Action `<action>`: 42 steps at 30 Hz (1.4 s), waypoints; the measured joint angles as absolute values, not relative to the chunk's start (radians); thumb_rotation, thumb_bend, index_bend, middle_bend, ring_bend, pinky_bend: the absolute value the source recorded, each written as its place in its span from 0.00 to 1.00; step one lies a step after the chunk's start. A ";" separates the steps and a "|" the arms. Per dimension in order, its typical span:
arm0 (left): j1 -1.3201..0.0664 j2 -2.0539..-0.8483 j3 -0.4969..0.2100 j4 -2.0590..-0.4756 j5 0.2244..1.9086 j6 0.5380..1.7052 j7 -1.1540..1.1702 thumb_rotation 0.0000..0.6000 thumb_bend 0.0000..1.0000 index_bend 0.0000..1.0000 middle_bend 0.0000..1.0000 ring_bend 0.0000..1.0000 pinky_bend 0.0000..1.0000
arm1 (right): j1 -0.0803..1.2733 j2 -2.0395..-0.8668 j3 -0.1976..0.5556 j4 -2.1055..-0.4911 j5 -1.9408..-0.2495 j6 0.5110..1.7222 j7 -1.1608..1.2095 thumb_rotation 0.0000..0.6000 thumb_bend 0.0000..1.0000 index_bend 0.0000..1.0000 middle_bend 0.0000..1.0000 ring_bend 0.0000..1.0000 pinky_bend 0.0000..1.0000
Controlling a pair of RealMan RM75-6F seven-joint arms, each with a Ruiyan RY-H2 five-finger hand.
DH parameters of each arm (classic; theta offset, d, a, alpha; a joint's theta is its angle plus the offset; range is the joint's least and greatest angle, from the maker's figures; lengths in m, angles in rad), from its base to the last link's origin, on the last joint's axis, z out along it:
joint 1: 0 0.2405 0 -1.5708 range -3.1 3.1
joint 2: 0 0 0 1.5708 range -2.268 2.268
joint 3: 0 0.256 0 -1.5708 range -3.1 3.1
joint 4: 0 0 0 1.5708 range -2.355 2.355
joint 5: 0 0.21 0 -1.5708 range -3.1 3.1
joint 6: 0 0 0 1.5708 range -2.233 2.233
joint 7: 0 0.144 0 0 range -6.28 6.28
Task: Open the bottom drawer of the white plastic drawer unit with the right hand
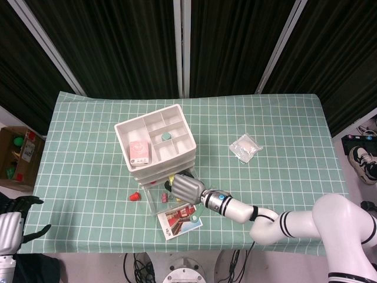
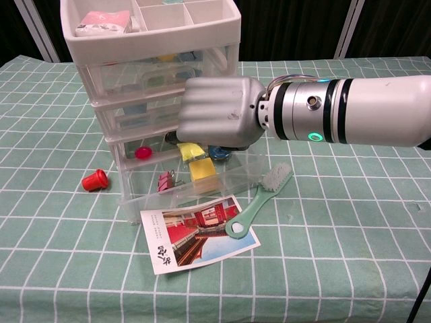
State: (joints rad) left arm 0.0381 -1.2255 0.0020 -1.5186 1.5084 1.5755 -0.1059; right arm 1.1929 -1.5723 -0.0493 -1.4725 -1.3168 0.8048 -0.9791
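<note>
The card [image 2: 200,232] lies before the drawer unit [image 2: 155,74], brush [image 2: 261,198] beside it.

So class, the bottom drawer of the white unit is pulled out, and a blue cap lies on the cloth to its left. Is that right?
Not quite: the cap is red, not blue, as the chest view shows. The rest stands: the bottom drawer of the white unit is pulled out, and the cap lies on the cloth to its left.
</note>
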 measured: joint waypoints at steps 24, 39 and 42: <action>0.042 -1.226 -0.003 -1.514 1.505 1.568 -0.121 1.00 0.05 0.35 0.29 0.22 0.21 | 1.214 -1.727 -0.054 -1.207 -1.501 0.765 -1.050 1.00 0.28 0.24 0.87 0.97 1.00; 0.047 -1.224 -0.004 -1.510 1.499 1.565 -0.138 1.00 0.04 0.35 0.29 0.22 0.21 | 1.220 -1.808 -0.061 -1.047 -1.643 0.781 -1.002 1.00 0.28 0.28 0.89 0.97 1.00; 0.048 -1.222 -0.004 -1.510 1.499 1.564 -0.142 1.00 0.05 0.35 0.29 0.22 0.21 | 1.217 -1.818 -0.063 -1.025 -1.662 0.787 -0.983 1.00 0.28 0.29 0.89 0.97 1.00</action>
